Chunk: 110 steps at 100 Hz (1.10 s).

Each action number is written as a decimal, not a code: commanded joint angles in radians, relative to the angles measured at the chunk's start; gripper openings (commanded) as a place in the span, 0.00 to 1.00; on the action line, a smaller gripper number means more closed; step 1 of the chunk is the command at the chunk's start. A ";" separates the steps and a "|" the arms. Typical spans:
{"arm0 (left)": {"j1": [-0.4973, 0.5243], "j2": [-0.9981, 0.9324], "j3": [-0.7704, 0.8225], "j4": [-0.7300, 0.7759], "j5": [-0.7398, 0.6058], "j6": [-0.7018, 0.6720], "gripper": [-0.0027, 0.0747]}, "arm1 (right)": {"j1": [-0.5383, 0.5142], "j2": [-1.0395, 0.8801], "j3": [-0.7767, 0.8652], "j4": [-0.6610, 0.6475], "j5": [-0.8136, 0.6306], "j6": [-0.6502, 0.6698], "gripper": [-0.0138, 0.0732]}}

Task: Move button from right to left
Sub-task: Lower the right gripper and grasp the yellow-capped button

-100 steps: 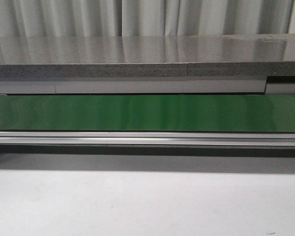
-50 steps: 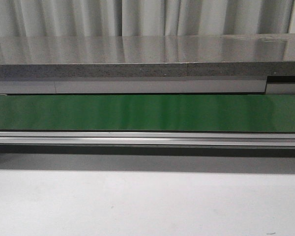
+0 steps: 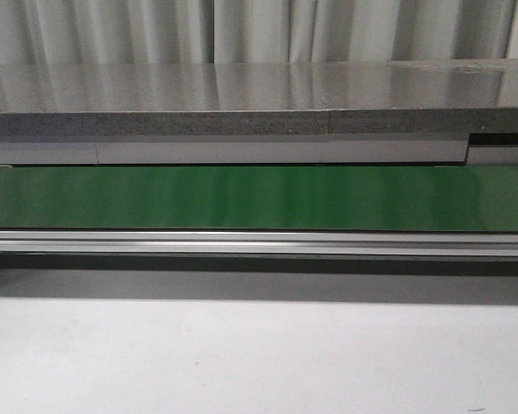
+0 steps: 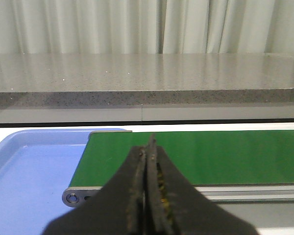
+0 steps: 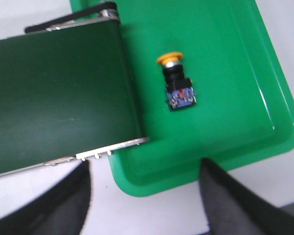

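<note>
The button (image 5: 177, 82), a yellow-orange cap on a dark body with blue and red marks, lies on its side in a green tray (image 5: 245, 98), seen only in the right wrist view. My right gripper (image 5: 144, 171) hangs open above the tray's near corner, its dark fingers (image 5: 225, 200) spread wide with nothing between them. The button lies beyond the fingertips, untouched. My left gripper (image 4: 148, 161) is shut, fingers pressed together and holding nothing, above the green belt's end by a blue tray (image 4: 29, 171). Neither gripper shows in the front view.
A green conveyor belt (image 3: 259, 197) with a metal rail (image 3: 259, 243) runs across the front view, its ends at the blue tray and the green tray. A grey stone counter (image 3: 259, 95) and curtains stand behind. White table (image 3: 259, 362) lies in front.
</note>
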 commanded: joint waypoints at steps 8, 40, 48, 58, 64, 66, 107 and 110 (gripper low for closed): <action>0.002 -0.030 0.045 -0.010 -0.075 -0.010 0.01 | -0.075 0.046 -0.054 -0.030 0.036 -0.011 0.88; 0.002 -0.030 0.045 -0.010 -0.075 -0.010 0.01 | -0.197 0.172 -0.054 -0.051 -0.054 -0.068 0.87; 0.002 -0.030 0.045 -0.010 -0.075 -0.010 0.01 | -0.223 0.215 -0.054 -0.027 -0.081 -0.116 0.87; 0.002 -0.030 0.045 -0.010 -0.075 -0.010 0.01 | -0.253 0.275 -0.054 0.026 -0.121 -0.144 0.86; 0.002 -0.030 0.045 -0.010 -0.075 -0.010 0.01 | -0.264 0.307 -0.054 0.066 -0.149 -0.157 0.86; 0.002 -0.030 0.045 -0.010 -0.075 -0.010 0.01 | -0.267 0.319 -0.054 0.078 -0.158 -0.166 0.86; 0.002 -0.030 0.045 -0.010 -0.075 -0.010 0.01 | -0.271 0.575 -0.126 0.227 -0.277 -0.291 0.86; 0.002 -0.030 0.045 -0.010 -0.075 -0.010 0.01 | -0.271 0.589 -0.141 0.227 -0.276 -0.291 0.86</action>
